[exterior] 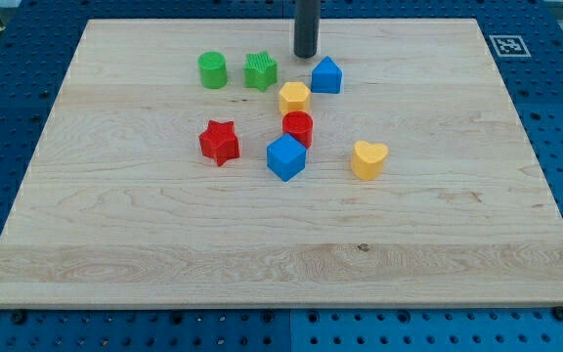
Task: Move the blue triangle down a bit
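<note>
The green cylinder (212, 70) stands farthest to the view's left in the upper row, with the green star (260, 70) just beside it on the right. Below them, apart from the row, sits the red star (219, 142). Right of that comes a tight column: the yellow hexagon (294, 97) at the top, the red cylinder (298, 127) touching or nearly touching it below, and the blue cube (285, 156) pressed against the red cylinder's lower left.

My tip (306, 56) stands just above and slightly left of the blue triangle (326, 75), near but seemingly not yet touching. That placement suits the task, I judge: a push toward the view's bottom from the block's upper side would slide it down. The yellow hexagon lies close to the triangle's lower left, so a skewed push could nudge it.

The end effector is a plain rod with nothing to spread or pinch; it holds nothing. The yellow heart (368, 159) rests alone toward the view's right on the wooden worktop (115, 235).

The rod is cut off by the view's top, so the arm is unseen. Whether a gap remains between tip and triangle is hard to tell.
</note>
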Tool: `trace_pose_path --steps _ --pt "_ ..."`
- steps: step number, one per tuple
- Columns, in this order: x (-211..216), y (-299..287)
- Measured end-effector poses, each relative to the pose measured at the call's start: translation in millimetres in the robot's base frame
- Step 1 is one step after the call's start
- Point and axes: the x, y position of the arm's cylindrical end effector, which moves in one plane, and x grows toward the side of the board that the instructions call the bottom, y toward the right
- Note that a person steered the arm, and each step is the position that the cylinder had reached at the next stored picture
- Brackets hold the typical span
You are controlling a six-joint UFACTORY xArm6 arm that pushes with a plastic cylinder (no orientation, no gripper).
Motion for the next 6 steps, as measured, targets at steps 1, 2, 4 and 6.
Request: trace_pose_path --steps 1,2,4,6 --pt "10 3" --pt "40 24" --pt "80 90" --pt "100 101"
